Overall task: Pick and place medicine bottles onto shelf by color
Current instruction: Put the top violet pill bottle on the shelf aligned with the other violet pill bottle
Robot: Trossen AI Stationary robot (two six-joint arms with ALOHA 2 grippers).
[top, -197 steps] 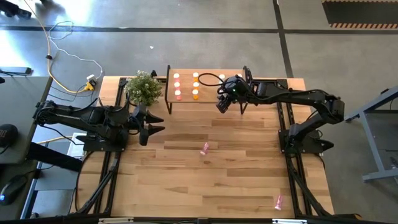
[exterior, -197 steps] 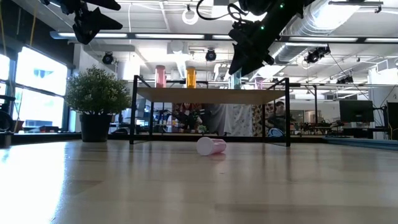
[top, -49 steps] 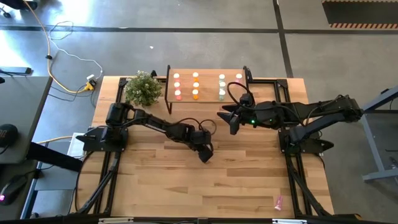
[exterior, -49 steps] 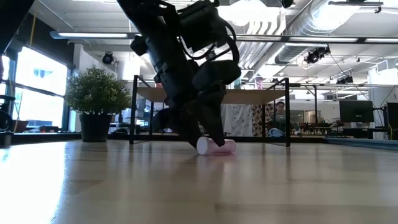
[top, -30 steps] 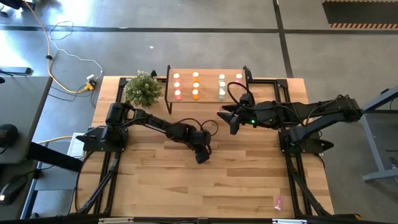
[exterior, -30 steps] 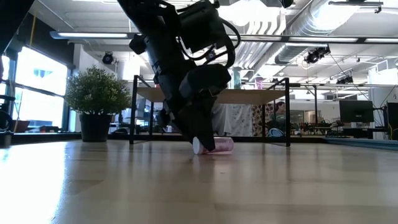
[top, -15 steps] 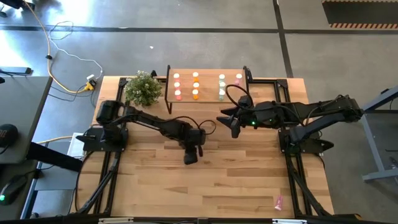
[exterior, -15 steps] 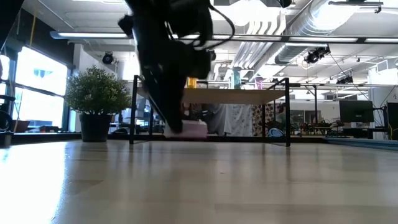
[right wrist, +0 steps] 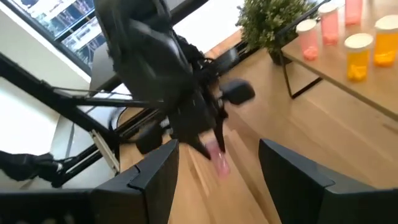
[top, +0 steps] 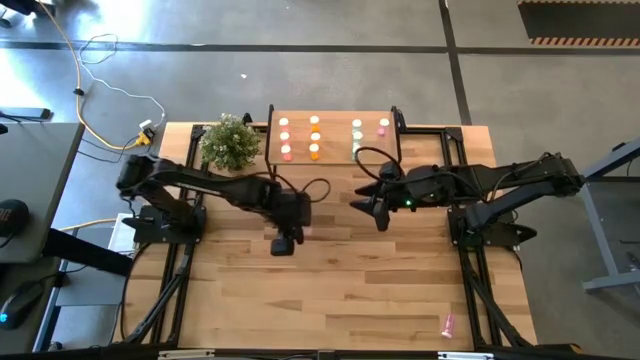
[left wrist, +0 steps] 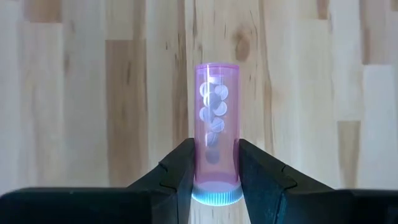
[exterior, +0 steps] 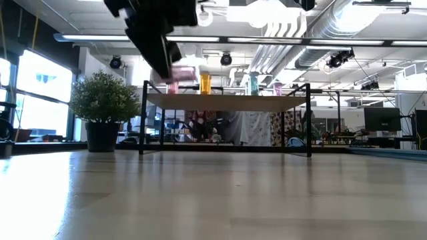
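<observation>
High view, shelf (top: pixel 335 117): at 12 o'clock, about nine bottles sorted.
Left gripper (left wrist: pixel 214 171): jaws clamping pink bottle (left wrist: pixel 216 134), lifted mid-surface.
Right gripper (top: pixel 378 215): jaws parted, empty.
Left: another pink bottle (top: pixel 447 322) at 5 o'clock.

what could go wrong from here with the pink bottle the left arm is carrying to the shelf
The left gripper pinches the clear pink pill bottle only at its cap end, so it might pivot or slip. The low light-wood shelf already holds close rows of small bottles; setting down could topple them. The potted green plant beside the shelf could be brushed.
</observation>
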